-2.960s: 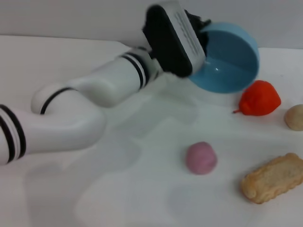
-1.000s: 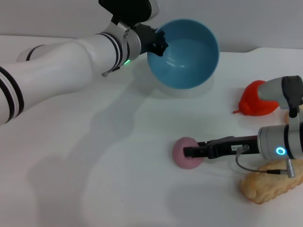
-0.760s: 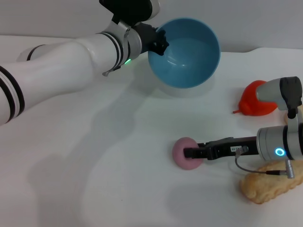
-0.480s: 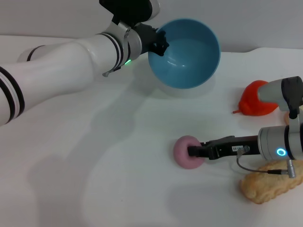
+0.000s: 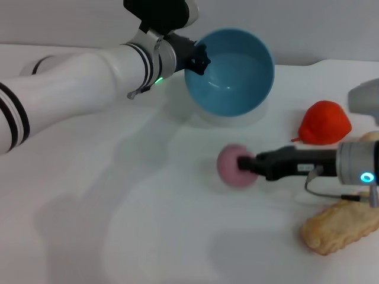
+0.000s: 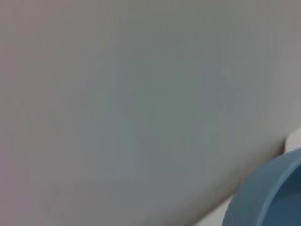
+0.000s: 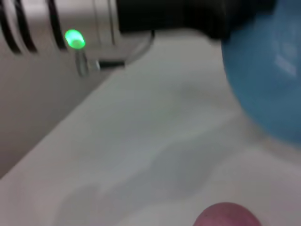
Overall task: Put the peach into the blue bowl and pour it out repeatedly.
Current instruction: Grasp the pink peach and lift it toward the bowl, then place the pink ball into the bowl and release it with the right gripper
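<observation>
Head view lays out the whole bench: the left gripper (image 5: 198, 56) is clamped on the near-left rim of the blue bowl (image 5: 237, 68), holding it tipped so the opening faces forward. Below it, the right gripper (image 5: 251, 164) reaches in from the right with its dark fingers pinched on the peach (image 5: 232, 166), which sits between bowl and front edge of the white table (image 5: 148, 225). Whether the peach is clear of the table I cannot tell; it is blurred. To the right lie a red-orange pointed fruit (image 5: 324, 123) and, near the front, a biscuit-like bread piece (image 5: 340, 228), its end cut off by the frame. A pale lump behind the right arm is mostly hidden.

Left wrist view gives almost none of this: grey wall, and just a curve of the blue bowl (image 6: 270, 193) in one corner, no fingers.

Right wrist view adds the left arm's green light (image 7: 73, 38) close up, the bowl's (image 7: 268, 75) outside wall, and only the top sliver of the peach (image 7: 228, 215) at the frame edge; its own fingers do not show.
</observation>
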Robot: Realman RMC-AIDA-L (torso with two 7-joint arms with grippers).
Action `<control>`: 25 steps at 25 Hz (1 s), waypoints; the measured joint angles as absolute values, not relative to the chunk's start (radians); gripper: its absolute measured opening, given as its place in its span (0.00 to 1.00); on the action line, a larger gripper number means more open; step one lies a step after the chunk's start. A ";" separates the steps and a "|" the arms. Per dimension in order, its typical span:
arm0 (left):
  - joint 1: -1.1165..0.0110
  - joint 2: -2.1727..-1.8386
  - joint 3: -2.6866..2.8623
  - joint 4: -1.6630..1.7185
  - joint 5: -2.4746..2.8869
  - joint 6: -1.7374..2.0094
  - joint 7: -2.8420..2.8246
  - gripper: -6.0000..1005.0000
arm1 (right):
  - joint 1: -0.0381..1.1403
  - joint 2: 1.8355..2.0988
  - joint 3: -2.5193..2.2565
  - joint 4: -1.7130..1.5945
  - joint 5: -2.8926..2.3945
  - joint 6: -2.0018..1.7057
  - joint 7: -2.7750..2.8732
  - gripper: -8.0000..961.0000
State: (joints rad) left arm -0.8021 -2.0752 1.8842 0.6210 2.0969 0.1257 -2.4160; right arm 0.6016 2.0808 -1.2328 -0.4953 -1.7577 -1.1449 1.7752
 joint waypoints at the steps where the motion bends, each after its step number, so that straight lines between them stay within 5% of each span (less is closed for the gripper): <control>1: -0.810 -2.074 1.873 0.617 2.097 0.162 -2.419 0.01 | 0.588 2.081 -1.233 -0.531 -1.755 -1.155 1.773 0.15; 10: -0.893 -2.067 1.824 0.610 2.141 0.462 -2.487 0.01 | 0.551 2.068 -1.168 -0.794 -1.749 -1.214 1.832 0.05; 25: -0.941 -2.073 1.813 0.675 2.437 0.636 -2.814 0.01 | 0.556 2.074 -1.181 -0.758 -1.798 -1.063 1.912 0.05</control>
State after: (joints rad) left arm -0.9407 -2.0731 1.8135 0.6748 2.4373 0.6363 -2.8141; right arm 0.5562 2.0740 -1.1810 -0.7577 -1.7977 -1.0629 1.9115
